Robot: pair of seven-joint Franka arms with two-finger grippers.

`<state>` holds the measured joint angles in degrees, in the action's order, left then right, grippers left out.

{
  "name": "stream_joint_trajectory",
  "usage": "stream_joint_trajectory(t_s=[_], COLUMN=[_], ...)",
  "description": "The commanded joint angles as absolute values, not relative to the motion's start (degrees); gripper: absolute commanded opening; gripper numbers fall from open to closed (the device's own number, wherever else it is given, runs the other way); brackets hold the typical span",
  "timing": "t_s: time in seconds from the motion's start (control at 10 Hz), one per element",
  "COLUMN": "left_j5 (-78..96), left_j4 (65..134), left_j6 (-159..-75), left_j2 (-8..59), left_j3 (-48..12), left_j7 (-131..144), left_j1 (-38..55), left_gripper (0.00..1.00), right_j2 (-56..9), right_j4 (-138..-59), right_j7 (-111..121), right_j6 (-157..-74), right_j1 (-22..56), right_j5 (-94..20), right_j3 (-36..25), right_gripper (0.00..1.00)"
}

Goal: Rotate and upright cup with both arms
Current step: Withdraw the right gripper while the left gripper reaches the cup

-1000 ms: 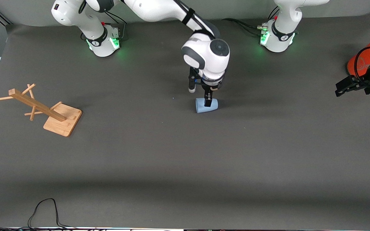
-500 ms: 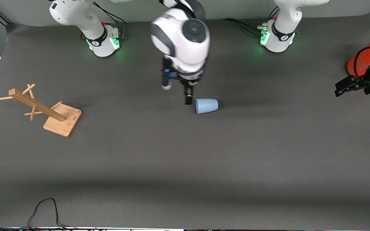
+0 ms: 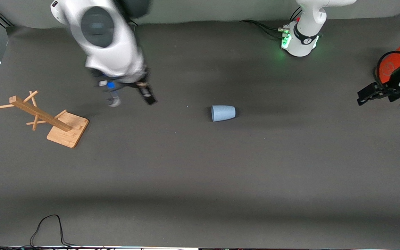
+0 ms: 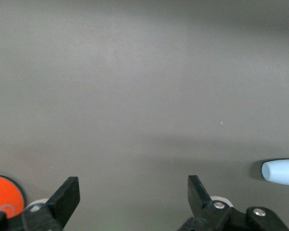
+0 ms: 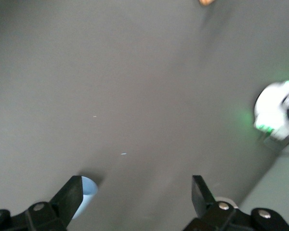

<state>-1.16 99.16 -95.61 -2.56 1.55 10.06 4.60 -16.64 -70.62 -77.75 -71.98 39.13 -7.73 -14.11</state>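
The table [image 3: 200,180] is bare dark matting over its whole near stretch, apart from a black cable [image 3: 47,229] looping at the edge closest to the front camera.

Farther in, about mid-table, the cup [image 3: 223,113] lies on its side, alone, with nothing touching it; its wide mouth points toward the right arm's end and its narrower base toward the left arm's end. It is not yet upright, so the main work of the task looks undone. It also shows at the rim of both wrist views (a pale-blue sliver [image 4: 281,172] in the left one, a patch [image 5: 88,191] beside a finger in the right one).

Toward the right arm's end, slightly nearer to the front camera than the cup, a wooden rack [image 3: 47,116] sits on its square base, well apart from the cup.

The right gripper [image 3: 130,97] hangs over bare matting between rack and cup, jaws spread and empty, blurred with motion. Judging by that, it is clear of the cup to leave the left arm room.

At the left arm's end, the left gripper [image 3: 368,95] is also spread and empty, held beside the orange canister [image 3: 392,67], apparently waiting its turn.
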Motion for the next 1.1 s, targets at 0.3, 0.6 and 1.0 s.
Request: stream_joint_trajectory(t_s=[0.3, 0.6, 1.0], left_j5=[-6.14, -7.46, -9.66], left_j4=[93.36, 88.88, 75.7], left_j6=[-97.83, -95.47, -88.61], left_j2=[10.43, 17.55, 32.83], left_j3=[1.76, 1.76, 1.85], left_j7=[38.62, 47.51, 61.4], left_j1=[25.71, 35.39, 47.17], left_gripper=[1.0, 1.0, 1.0], right_j2=[-10.55, -10.37, -8.62], right_j4=[-76.46, -79.88, -84.63], right_j7=[-32.58, -19.63, -13.37], right_j6=[-71.36, -76.18, -82.08], right_j1=[37.79, 37.79, 27.47], right_j5=[-8.0, -8.0, -7.91], right_j3=[-31.25, -37.87, -30.99], right_gripper=[1.0, 1.0, 1.0])
